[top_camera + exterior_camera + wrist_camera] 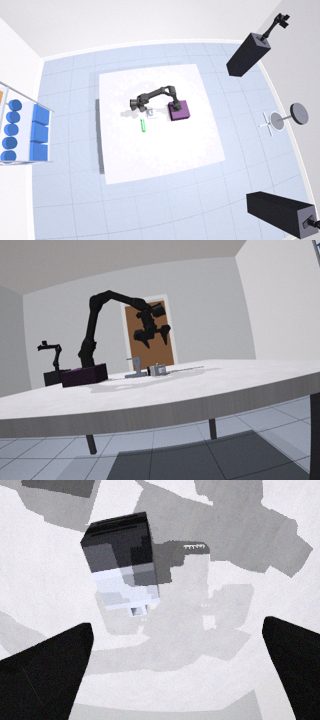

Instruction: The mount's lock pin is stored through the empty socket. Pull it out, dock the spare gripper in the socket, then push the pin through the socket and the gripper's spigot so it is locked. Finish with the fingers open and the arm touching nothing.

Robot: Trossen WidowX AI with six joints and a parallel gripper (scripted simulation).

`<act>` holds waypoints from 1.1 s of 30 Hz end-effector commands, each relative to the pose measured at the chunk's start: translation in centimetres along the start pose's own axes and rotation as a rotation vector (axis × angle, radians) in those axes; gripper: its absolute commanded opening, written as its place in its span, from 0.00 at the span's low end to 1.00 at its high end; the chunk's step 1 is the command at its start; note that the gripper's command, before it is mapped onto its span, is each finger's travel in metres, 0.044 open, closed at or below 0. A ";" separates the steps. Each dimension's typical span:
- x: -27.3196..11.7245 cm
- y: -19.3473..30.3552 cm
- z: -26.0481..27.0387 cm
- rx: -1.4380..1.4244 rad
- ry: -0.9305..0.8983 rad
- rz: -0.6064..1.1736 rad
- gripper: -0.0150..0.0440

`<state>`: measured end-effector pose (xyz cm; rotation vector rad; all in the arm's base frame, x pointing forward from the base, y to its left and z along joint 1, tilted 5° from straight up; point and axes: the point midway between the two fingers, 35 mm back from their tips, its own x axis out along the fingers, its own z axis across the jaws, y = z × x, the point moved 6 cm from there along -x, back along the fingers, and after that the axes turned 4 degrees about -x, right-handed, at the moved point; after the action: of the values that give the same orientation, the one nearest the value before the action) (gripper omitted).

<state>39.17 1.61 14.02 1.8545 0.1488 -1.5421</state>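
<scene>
My gripper [157, 346] [179, 629] is open and empty, high above the table. The spare gripper [156, 370] [125, 580], a pale block with a black end and a small hollow spigot [138, 611], lies on the table below my fingers, left of their middle in the wrist view. The blue-grey mount [138, 367] [152, 117] stands beside it, its raised socket showing a small hole and no pin. The pale lock pin [143, 125] lies along the green strip [145, 127] in the top view, outside the wrist view.
The arm stands on a purple block [183, 113] [84, 376], with the mount between the block and the green strip. The white table [165, 160] [160, 407] carries them. Blue bins [39, 133] on a shelf and two dark pedestals stand off the table.
</scene>
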 end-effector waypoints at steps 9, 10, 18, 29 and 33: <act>1.8 2.5 3.0 -0.113 -0.057 0.148 1.00; 2.2 2.4 3.0 -0.113 -0.057 0.148 1.00; 7.5 0.3 3.6 -0.113 -0.055 0.146 1.00; 8.9 -0.2 3.8 -0.113 -0.055 0.146 1.00; 9.5 -0.5 3.8 -0.113 -0.055 0.146 1.00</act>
<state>38.57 -3.46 5.72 1.6982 0.0642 -1.4513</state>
